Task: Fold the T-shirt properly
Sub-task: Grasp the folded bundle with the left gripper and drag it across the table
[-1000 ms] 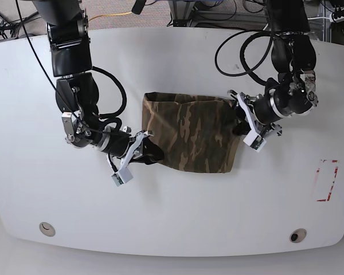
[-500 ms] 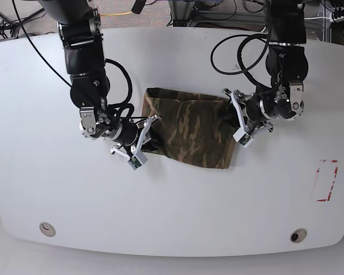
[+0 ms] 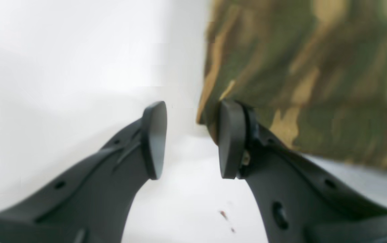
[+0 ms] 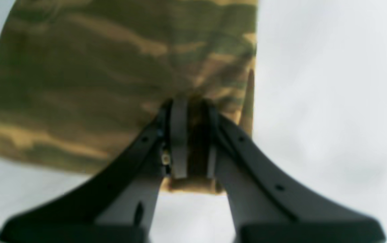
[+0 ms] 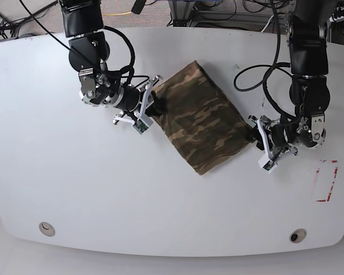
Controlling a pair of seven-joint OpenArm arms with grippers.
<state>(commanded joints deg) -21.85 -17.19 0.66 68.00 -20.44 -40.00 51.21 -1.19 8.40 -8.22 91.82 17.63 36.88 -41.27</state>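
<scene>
- Fabric first: the T-shirt point(image 5: 202, 124) lies mid-table as a compact folded bundle, turned askew, no sleeves showing.
- We judge the folding mostly done; squaring the bundle and letting go seem to be what is left.
- Our right gripper point(image 4: 191, 148) has its fingers clamped on a bunched edge of the cloth.
- Our left gripper point(image 3: 191, 140) stands with fingers parted; one pad point(image 3: 230, 138) touches the shirt's edge, gripping nothing.
- The white table point(image 5: 103, 195) carries it; a red-marked rectangle point(image 5: 326, 180) sits well apart.
</scene>
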